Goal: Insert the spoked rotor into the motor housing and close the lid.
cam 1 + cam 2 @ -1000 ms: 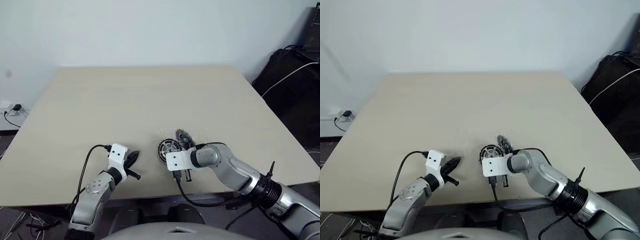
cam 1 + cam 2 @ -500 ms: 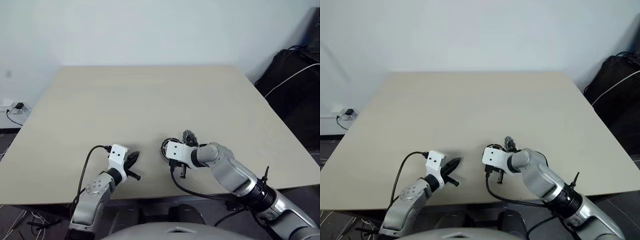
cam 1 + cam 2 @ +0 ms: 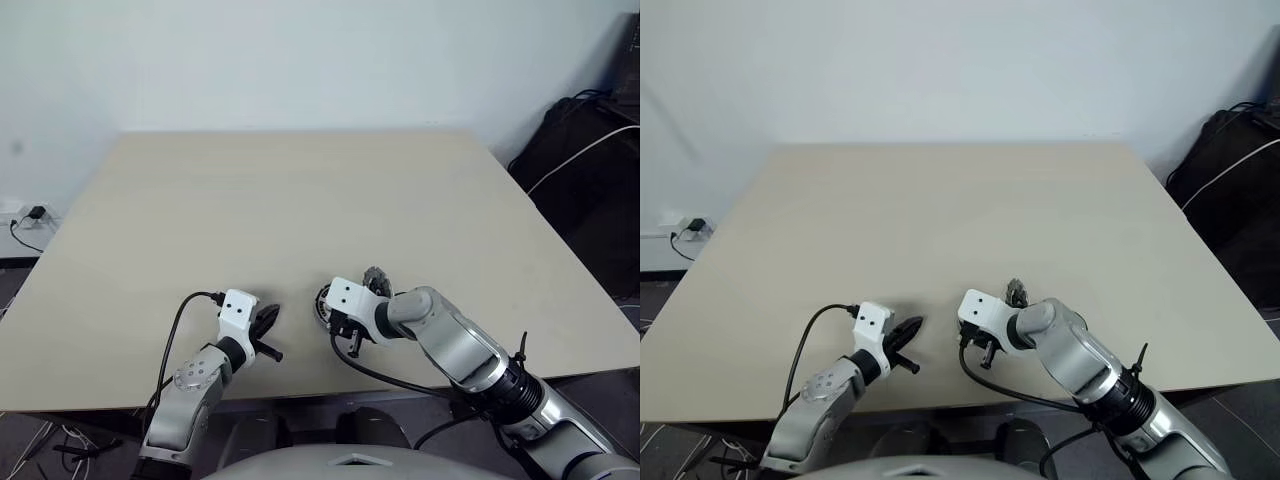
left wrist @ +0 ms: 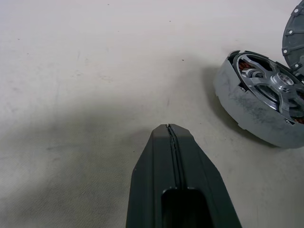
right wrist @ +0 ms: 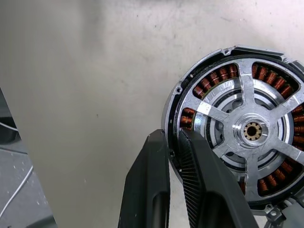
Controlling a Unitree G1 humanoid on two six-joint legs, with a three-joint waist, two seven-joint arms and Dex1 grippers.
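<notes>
motor housing (image 5: 240,137): round, dark rim, with a ring of copper-brown windings showing through the gaps. It sits flat on the table (image 3: 300,200) right at the right gripper's tips, near the table's front edge.
spoked rotor (image 5: 251,130): silver wheel with wide spokes and a small toothed centre hub, already sitting down inside the housing, windings visible between the spokes.
lid (image 4: 294,33): round and grey, much of it showing on the far side of the housing from the left gripper, looks tilted; can make out its ribbed face.
right gripper (image 5: 172,142): pointing steeply down, fingers pinched on the housing's rim, one outside the wall, one just inside over the windings.
left gripper (image 4: 168,129): fingers pressed fully together, holding nothing, hanging over bare table with the housing off beside it, near but not touching.
</notes>
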